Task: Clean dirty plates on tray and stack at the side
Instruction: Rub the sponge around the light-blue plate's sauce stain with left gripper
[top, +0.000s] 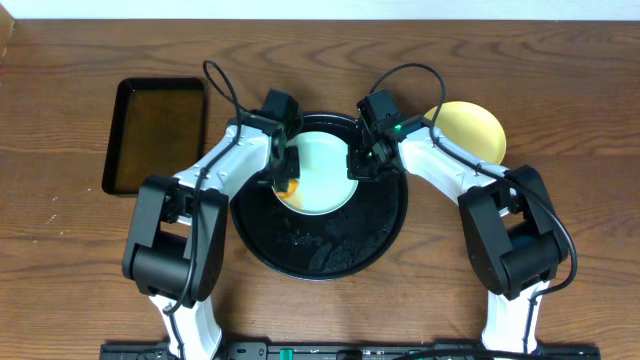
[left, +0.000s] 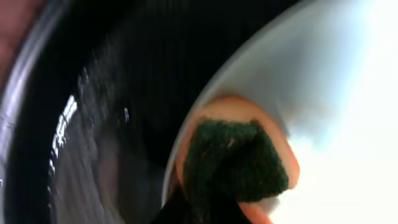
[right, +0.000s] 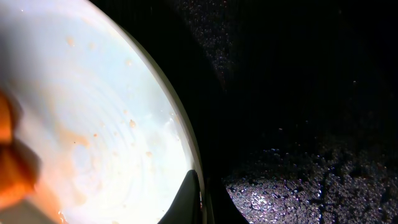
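From overhead, we count one round black tray (top: 330, 250), one mint plate (top: 322, 165) lying on it, one yellow plate (top: 475, 130) on the table to its right, and one rectangular tray (top: 150, 140) at left. The left gripper (top: 288, 172) and right gripper (top: 357, 160) flank the mint plate. At the left wrist, one sponge (left: 233, 165) sits clamped, orange face on the smeared rim: scrubbing, we judge. At the right wrist, the jaws look pinched on the rim; orange streaks show, so wiping across them comes next.
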